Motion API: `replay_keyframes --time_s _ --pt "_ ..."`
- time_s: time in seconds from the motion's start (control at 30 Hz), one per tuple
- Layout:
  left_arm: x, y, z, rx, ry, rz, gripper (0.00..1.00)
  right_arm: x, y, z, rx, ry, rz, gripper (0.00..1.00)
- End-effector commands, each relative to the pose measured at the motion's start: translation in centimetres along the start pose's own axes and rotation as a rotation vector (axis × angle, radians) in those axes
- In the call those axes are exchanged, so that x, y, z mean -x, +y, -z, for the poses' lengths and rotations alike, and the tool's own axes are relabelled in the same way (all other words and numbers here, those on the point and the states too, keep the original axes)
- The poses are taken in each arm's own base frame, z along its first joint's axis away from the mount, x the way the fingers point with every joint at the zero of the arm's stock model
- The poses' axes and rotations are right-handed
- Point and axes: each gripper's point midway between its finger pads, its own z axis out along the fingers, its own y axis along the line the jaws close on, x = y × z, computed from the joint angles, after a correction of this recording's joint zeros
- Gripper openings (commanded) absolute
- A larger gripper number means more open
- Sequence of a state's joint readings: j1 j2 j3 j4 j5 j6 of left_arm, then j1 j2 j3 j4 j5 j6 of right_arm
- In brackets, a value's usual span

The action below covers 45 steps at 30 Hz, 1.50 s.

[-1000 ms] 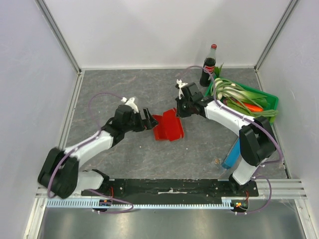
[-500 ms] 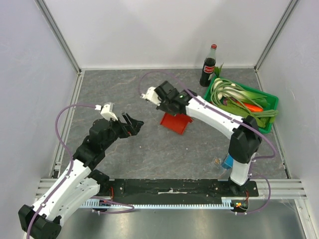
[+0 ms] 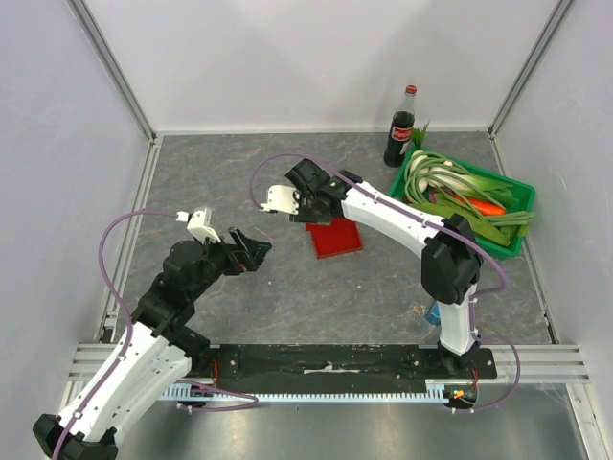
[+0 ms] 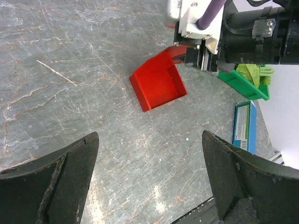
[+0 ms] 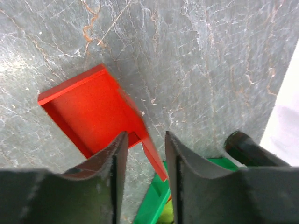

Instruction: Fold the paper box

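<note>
- Across the grey table (image 3: pixel 239 172), the paper box (image 3: pixel 337 240) lies near the middle as a shallow open tray. It is well apart from the green crate (image 3: pixel 517 196).
- Left gripper (image 4: pixel 149 140) hovers near-left of the box with its jaws spread wide and nothing between them. With nothing steadying the box, I judge that any sideways nudge could slide it instead of creasing it.
- Right gripper (image 5: pixel 145 136) stands over the box's far edge. Its fingers are a little apart, straddling the raised flap (image 5: pixel 154 156) without pinching it. Thin card may spring back once released, or a finger could snag it on the way up and drag the box.
- Compared with a second ago, the box sits flatter and squarer on the table.
- At that time the left gripper was just beside the box; it has since drawn back, and the right arm now reaches further across.
</note>
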<state>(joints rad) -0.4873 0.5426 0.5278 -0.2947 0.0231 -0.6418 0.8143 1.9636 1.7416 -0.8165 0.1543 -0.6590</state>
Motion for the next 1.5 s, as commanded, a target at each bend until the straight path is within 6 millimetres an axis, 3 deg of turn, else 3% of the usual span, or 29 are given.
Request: replay_keyframes --time_s 0.0,0.03,0.07,0.1,0.13,0.17,0.23,0.27,0.3,0.33,0.37,0.4,0.43,0.47,0.53,0.6,0.7,0.73,0.8,0.83,0.87,1.03,1.1,1.33,1.47 --pt "1.0 0.1 0.2 0.003 -0.035 -0.063 0.96 2.2 -3.0 2.5 -0.142 -0.071 -0.090 0.48" --pt "1.0 0.0 0.2 0.001 -0.038 -0.063 0.96 2.2 -3.8 3.3 -0.192 -0.080 -0.136 0.53" --pt "1.1 0.0 0.3 -0.001 -0.040 -0.065 0.96 1.8 -5.0 5.6 -0.268 -0.092 -0.230 0.67" --pt "1.2 -0.1 0.4 -0.005 -0.047 -0.062 0.96 0.9 -5.2 6.5 -0.310 -0.075 -0.277 0.98" --pt "1.2 -0.1 0.4 -0.007 -0.049 -0.062 0.96 0.5 -5.9 7.8 -0.372 -0.082 -0.354 0.98" --pt "1.2 -0.1 0.4 -0.008 -0.050 -0.063 0.96 -0.3 -6.5 10.5 -0.437 -0.102 -0.429 0.98" --pt "1.3 -0.2 0.5 -0.011 -0.055 -0.070 0.96 -2.9 -5.4 12.2 -0.495 -0.067 -0.619 0.98" --pt "1.3 -0.3 0.5 -0.014 -0.055 -0.073 0.96 -4.6 -5.6 15.0 -0.572 -0.083 -0.735 0.98" --pt "1.5 -0.3 0.7 -0.016 -0.061 -0.079 0.96 -6.2 -4.0 14.9 -0.601 -0.086 -0.964 0.98" --pt "1.6 -0.4 0.8 -0.017 -0.062 -0.083 0.96 -8.4 -1.9 14.8 -0.558 -0.021 -1.051 0.98" --pt "1.7 -0.5 0.9 -0.019 -0.063 -0.086 0.96 -9.1 -0.4 15.9 -0.510 -0.071 -1.183 0.98" --pt "1.7 -0.6 1.0 -0.023 -0.064 -0.087 0.96 -11.0 3.1 13.7 -0.428 -0.007 -1.253 0.98" --pt "1.6 -0.6 1.1 -0.027 -0.067 -0.087 0.96 -10.9 5.4 12.7 -0.294 -0.020 -1.427 0.98" --pt "1.5 -0.6 1.0 -0.028 -0.064 -0.086 0.96 -11.8 6.7 12.9 -0.266 -0.019 -1.509 0.98" --pt "1.5 -0.6 0.9 -0.028 -0.066 -0.085 0.95 -15.1 11.8 11.0 -0.220 0.175 -1.728 0.98" --pt "1.5 -0.6 0.9 -0.031 -0.067 -0.083 0.95 -16.8 15.0 10.0 -0.212 0.320 -1.794 0.98" --pt "1.4 -0.6 0.8 -0.034 -0.069 -0.083 0.94 -18.6 17.1 8.9 -0.292 0.406 -1.923 0.91" --pt "1.5 -0.7 0.8 -0.037 -0.071 -0.083 0.93 -18.8 17.2 8.6 -0.308 0.400 -1.949 0.74" --pt "1.6 -0.7 0.8 -0.040 -0.071 -0.086 0.93 -19.4 18.3 7.5 -0.318 0.437 -1.969 0.60" --pt "1.5 -0.7 0.8 -0.038 -0.069 -0.088 0.93 -19.4 18.4 6.8 -0.311 0.427 -1.965 0.39" --pt "1.6 -0.7 0.9 -0.038 -0.072 -0.088 0.93 -20.0 19.2 6.3 -0.320 0.471 -1.965 0.37" --pt "1.2 -0.7 1.0 -0.044 -0.057 -0.088 0.92 -22.3 23.5 4.8 -0.297 0.565 -1.978 0.40" --pt "1.0 -0.7 0.9 -0.042 -0.051 -0.087 0.92 -22.6 24.0 4.9 -0.295 0.561 -1.975 0.43" --pt "0.8 -0.7 0.5 -0.051 -0.041 -0.087 0.91 -22.6 21.9 5.6 -0.308 0.511 -1.846 0.61" --pt "0.8 -0.8 0.5 -0.052 -0.038 -0.089 0.91 -22.7 23.8 5.9 -0.247 0.552 -1.869 0.59"
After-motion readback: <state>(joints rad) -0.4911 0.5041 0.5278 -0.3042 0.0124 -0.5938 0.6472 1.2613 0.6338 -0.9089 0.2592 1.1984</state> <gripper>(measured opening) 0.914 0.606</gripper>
